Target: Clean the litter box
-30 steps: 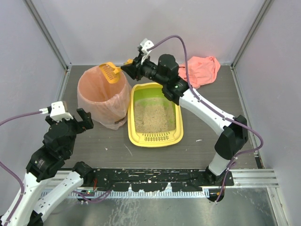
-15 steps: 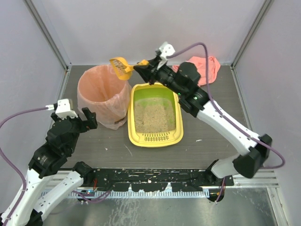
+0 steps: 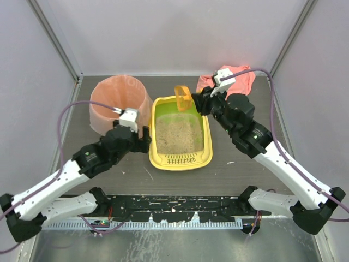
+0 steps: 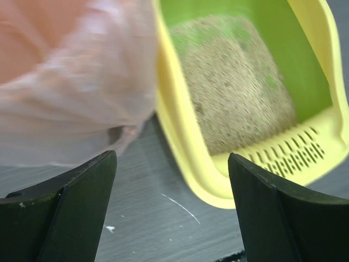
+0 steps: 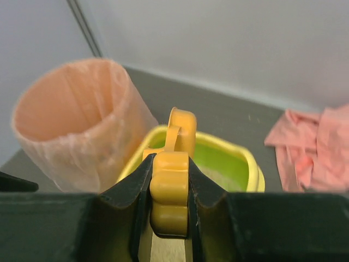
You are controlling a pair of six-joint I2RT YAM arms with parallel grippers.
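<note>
right gripper [image 5: 170,188] clamped on orange scoop [image 3: 182,97] handle, scoop upright over the litter box [image 3: 154,143] far rim | right arm bent, reaching in from near-right table corner | left gripper [image 4: 172,185] jaws apart, empty, held well above the gap between box's left rim and pink-bagged bin [image 3: 112,101] | left arm stretched from near-left corner | litter box mid-table, grate nearest

L arm [image 3: 54,183], R arm [image 3: 289,169]: white links, blk joints, purple cables [image 3: 82,102], white wrist cams [image 3: 129,116], blk fingers [image 4: 71,207].
</note>
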